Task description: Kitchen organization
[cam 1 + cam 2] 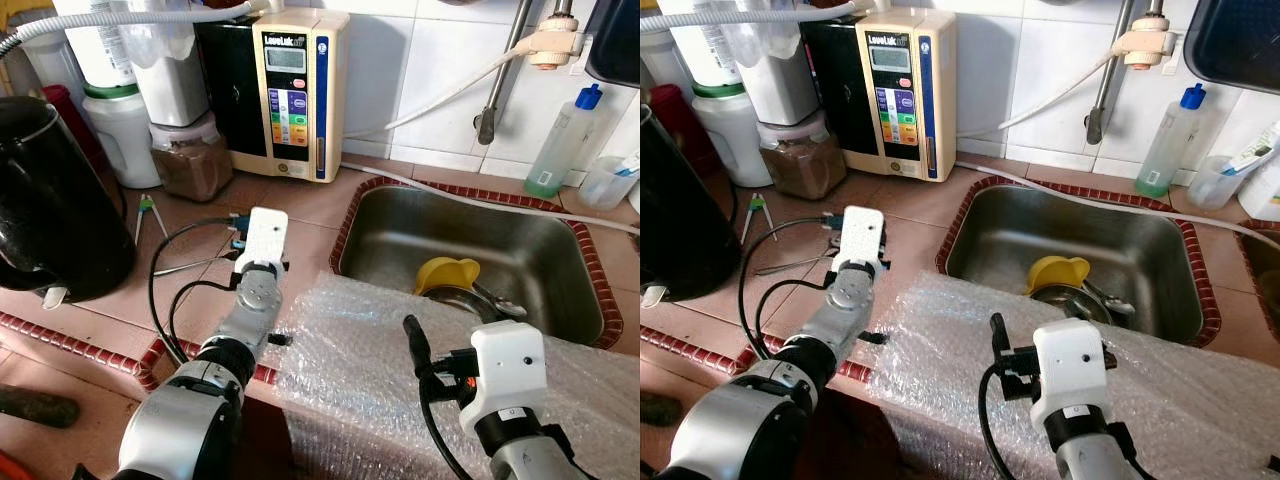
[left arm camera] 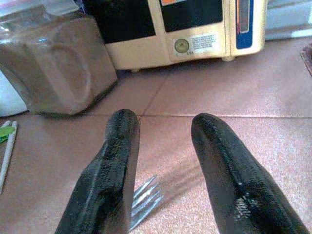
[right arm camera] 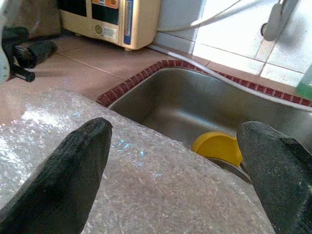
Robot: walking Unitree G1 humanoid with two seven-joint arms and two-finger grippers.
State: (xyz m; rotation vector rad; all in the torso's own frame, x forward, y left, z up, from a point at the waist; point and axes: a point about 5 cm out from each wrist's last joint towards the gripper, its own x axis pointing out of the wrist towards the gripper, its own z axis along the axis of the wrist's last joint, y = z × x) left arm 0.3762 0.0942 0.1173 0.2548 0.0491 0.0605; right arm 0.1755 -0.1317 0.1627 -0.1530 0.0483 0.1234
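Observation:
My left gripper [image 2: 163,124] is open and hovers low over the tiled counter [image 1: 310,205]. A metal fork [image 2: 145,199] lies just under its left finger [image 2: 114,165], tines showing. From the head views, the left arm's white wrist housing [image 1: 263,240] reaches over the counter left of the sink. My right gripper [image 3: 178,131] is open wide above a sheet of bubble wrap [image 1: 370,350] draped over the counter's front edge. Beyond it is the steel sink [image 1: 560,250], holding a yellow funnel-like piece [image 1: 448,273] and some metal ware [image 1: 485,300].
A black kettle [image 1: 50,200] stands at the left. A cream water machine [image 1: 290,90], a jar of brown powder [image 1: 190,160] and white containers [image 1: 125,130] line the back wall. A soap bottle [image 1: 562,140] stands behind the sink. A hose [image 1: 480,195] runs along the sink's far rim.

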